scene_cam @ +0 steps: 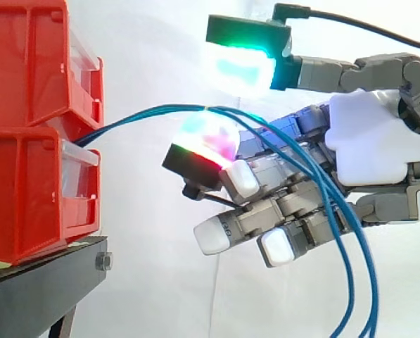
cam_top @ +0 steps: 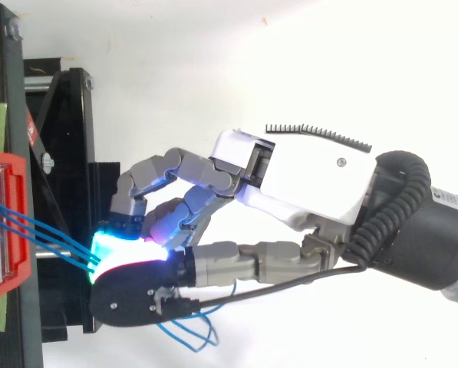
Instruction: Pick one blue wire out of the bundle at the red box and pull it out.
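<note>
Before the stacked red bins [scene_cam: 27,141] on the black stand [scene_cam: 41,289], the hand [scene_cam: 371,141] is part open, its thumb pad [scene_cam: 241,67] held clear above a curled fingertip [scene_cam: 206,141]; the blue wires [scene_cam: 153,111] leave the bins' front, arch through that gap unpinched, seemingly resting on the fingertip; from there they drape down alongside the other curled fingers.

No text or number is showing clearly enough to read. A small dark marking is sitting on a white pad low on the hand [scene_cam: 371,141] in the side view, too small to make out. A faint pale print is showing on the black wrist [cam_top: 443,196] in the top view, equally illegible.
</note>
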